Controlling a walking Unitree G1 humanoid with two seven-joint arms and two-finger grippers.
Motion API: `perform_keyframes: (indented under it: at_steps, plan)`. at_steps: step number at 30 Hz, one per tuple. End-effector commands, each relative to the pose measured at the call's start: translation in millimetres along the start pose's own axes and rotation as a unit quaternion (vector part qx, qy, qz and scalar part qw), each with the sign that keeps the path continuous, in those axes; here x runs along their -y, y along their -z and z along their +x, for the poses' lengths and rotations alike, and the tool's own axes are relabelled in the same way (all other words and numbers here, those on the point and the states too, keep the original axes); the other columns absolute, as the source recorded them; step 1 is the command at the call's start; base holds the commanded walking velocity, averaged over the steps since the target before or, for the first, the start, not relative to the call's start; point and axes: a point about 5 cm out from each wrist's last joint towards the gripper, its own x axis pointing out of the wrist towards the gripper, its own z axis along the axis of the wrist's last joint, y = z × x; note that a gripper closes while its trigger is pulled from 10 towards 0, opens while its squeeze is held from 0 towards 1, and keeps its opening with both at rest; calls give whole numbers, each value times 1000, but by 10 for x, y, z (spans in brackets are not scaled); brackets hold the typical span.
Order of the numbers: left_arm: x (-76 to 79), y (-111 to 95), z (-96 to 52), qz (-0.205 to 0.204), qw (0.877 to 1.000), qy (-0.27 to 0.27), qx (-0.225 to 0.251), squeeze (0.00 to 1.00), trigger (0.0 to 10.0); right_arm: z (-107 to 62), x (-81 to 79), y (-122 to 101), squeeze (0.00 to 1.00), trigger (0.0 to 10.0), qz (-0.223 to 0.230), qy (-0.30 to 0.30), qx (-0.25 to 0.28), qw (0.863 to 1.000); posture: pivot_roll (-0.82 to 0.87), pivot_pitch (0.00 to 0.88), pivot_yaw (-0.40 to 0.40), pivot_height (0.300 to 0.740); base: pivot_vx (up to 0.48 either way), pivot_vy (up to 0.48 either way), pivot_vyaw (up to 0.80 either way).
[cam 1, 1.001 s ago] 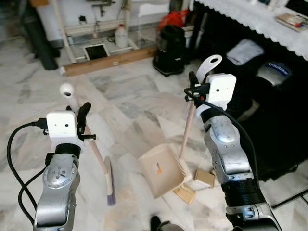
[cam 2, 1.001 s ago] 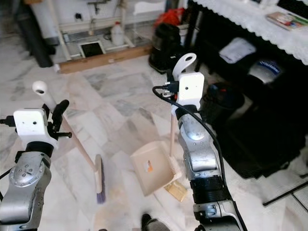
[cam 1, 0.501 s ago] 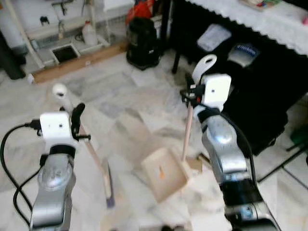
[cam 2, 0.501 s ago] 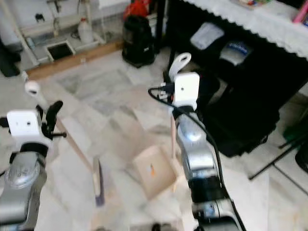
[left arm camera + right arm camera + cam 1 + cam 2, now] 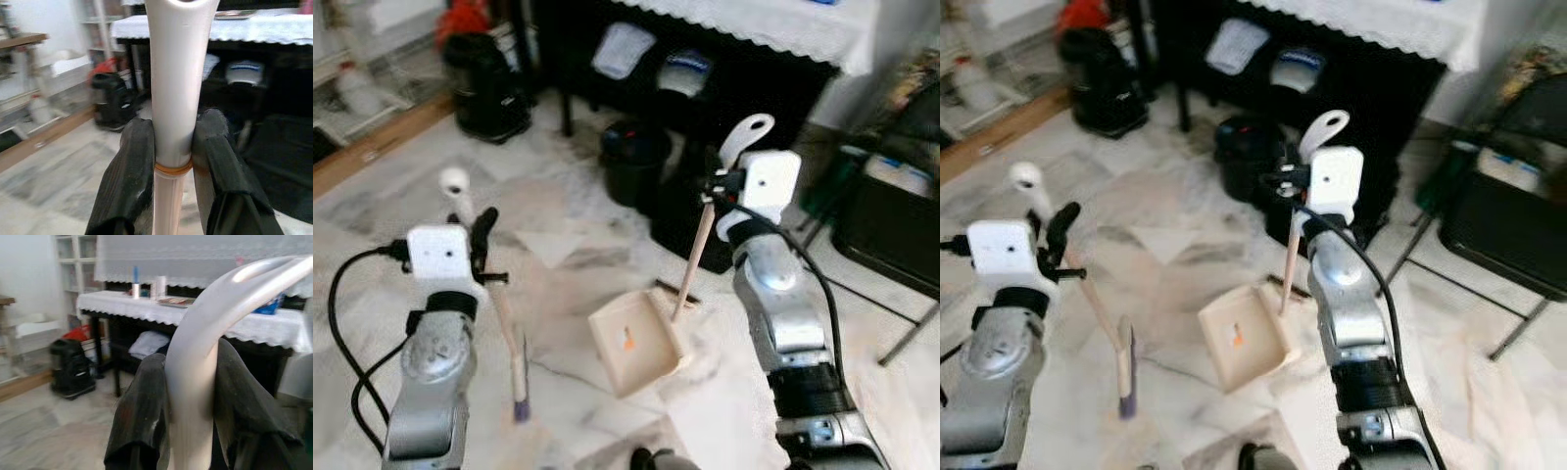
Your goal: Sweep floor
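My left gripper [image 5: 480,240] is shut on the pale handle of a broom [image 5: 506,328]. The broom slants down to its brush head [image 5: 1124,377] on the marble floor. In the left wrist view both black fingers [image 5: 134,171] press the white handle [image 5: 176,88]. My right gripper [image 5: 715,186] is shut near the looped top of the long handle of a beige dustpan [image 5: 631,343]. The pan sits low over the floor between the arms. In the right wrist view the fingers [image 5: 142,421] clamp the dustpan's handle [image 5: 195,382].
A black table under a white lace cloth [image 5: 754,20] stands ahead, with a round black bin [image 5: 631,162] in front of it. A black canister [image 5: 489,83] is at the far left. A black folding chair with thin metal legs [image 5: 862,294] stands on the right.
The whole view has swung to the right, toward the black table, so the camera moved. Both grippers keep their hold on the broom and the dustpan.
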Motion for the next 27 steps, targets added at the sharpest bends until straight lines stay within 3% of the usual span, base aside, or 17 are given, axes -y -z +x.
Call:
perform_keyframes:
  at_steps: [1,7,27]
  plan:
    - [-14,-81,-3,-2,1000,2,19,0,10000,18,-24,-121,0,10000,-4,-3,26,1000,-34,160,-20,740,0,0,-788]
    - [-7,-70,-3,-3,1000,5,14,0,10000,0,-14,-100,0,10000,-1,-1,24,1000,-34,162,-19,740,0,0,-786]
    - [1,-35,-15,-2,1000,8,3,0,10000,-47,22,7,0,10000,2,15,-1,1000,-37,153,-19,740,0,0,0]
